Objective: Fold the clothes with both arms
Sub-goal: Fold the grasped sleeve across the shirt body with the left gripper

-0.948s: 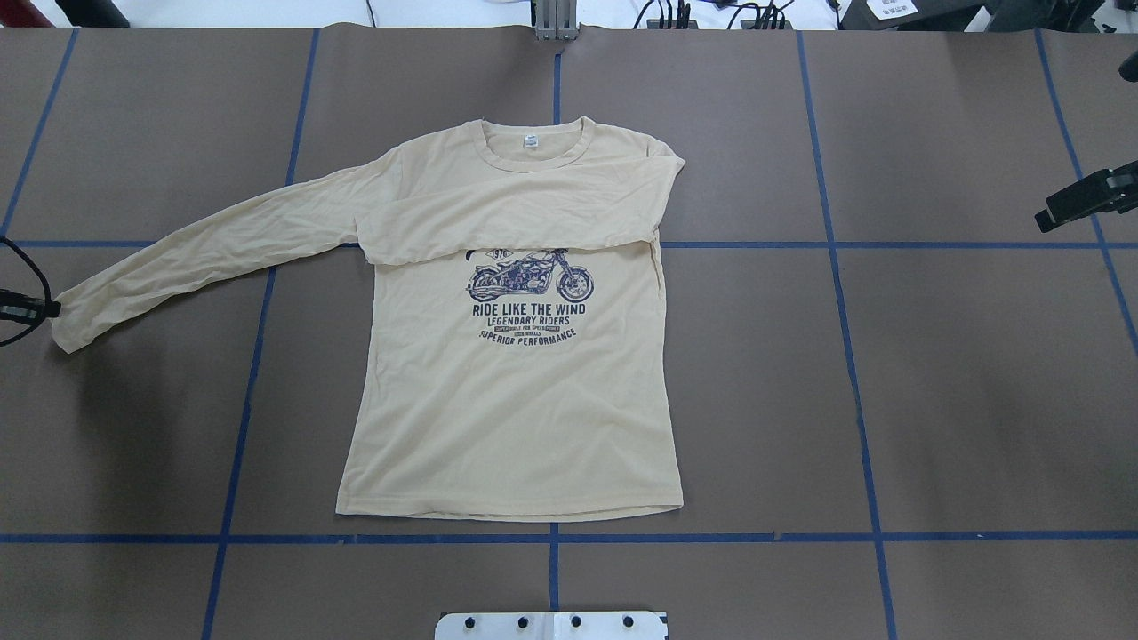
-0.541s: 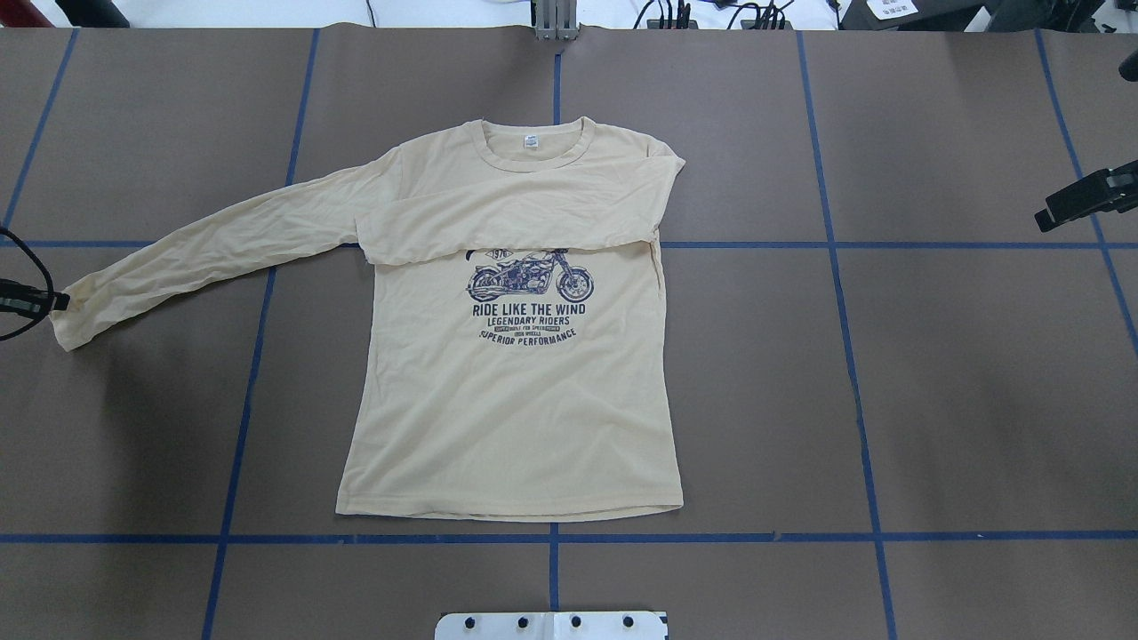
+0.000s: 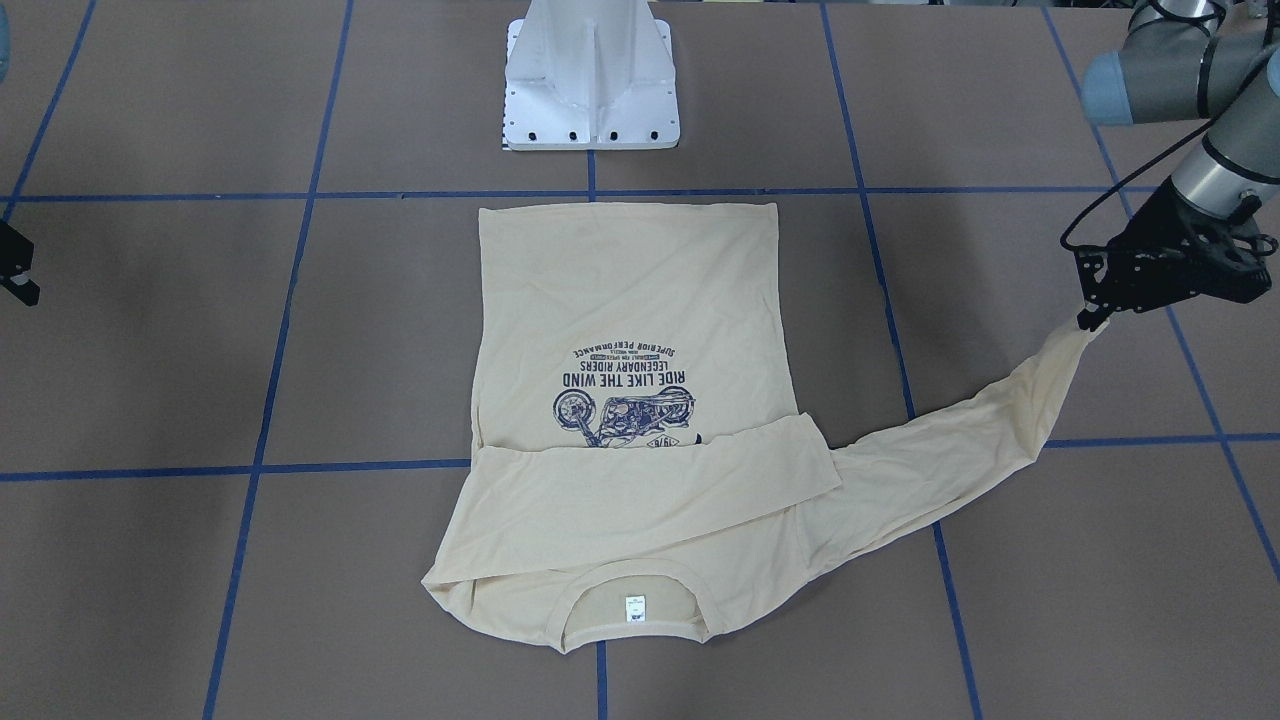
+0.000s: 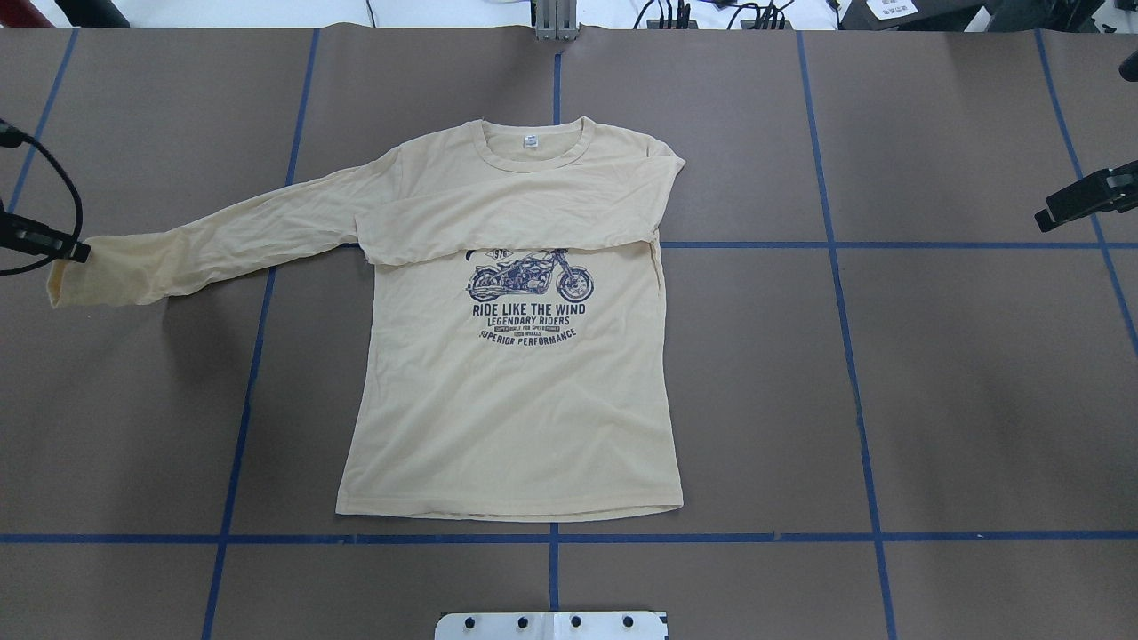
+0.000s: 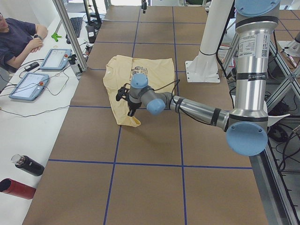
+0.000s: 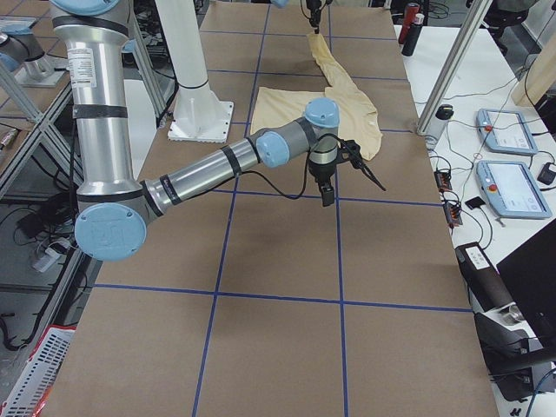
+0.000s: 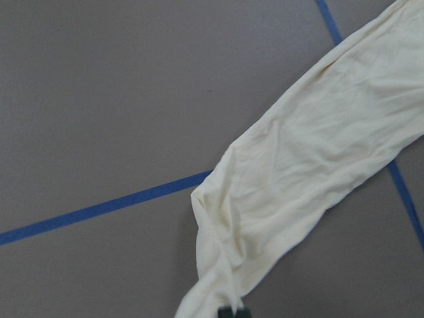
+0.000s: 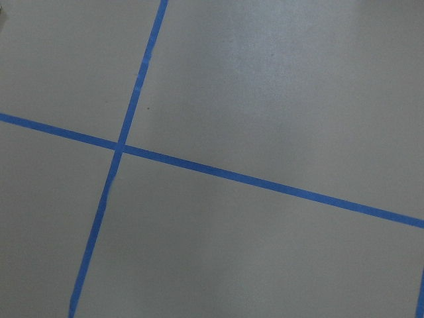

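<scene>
On the brown table (image 4: 933, 400), marked in squares by blue tape lines (image 4: 853, 356), the T-shirt (image 4: 507, 418) lies flat and face up, just in front of my white pedestal (image 3: 590, 90), with the neck at the far side from me. One sleeve (image 4: 516, 222) is folded across the chest and covers the top of the print (image 4: 529, 298). Beyond the table edge a person (image 5: 18, 40) sits by two tablets (image 5: 56, 58), and a black bottle (image 5: 28, 165) and a red bottle (image 5: 16, 188) lie near.

My left arm (image 5: 201, 110) reaches out low and almost level. My left gripper (image 4: 80, 253) has its fingers (image 7: 232, 311) pressed together on the cuff of the other sleeve (image 4: 222, 240), and this end hangs lifted off the table. My right arm (image 6: 200, 174) is stretched over bare table, well apart from the shirt. My right gripper (image 4: 1049, 216) points down, and in the right side view its fingers stand apart, holding nothing.

The print says "RIDE LIKE THE WIND", "LEGENDARY RIDERS", "SUPERIOR PERFORMANCE" under a motorcycle. The white neck label (image 4: 531, 140) is too small to read.
</scene>
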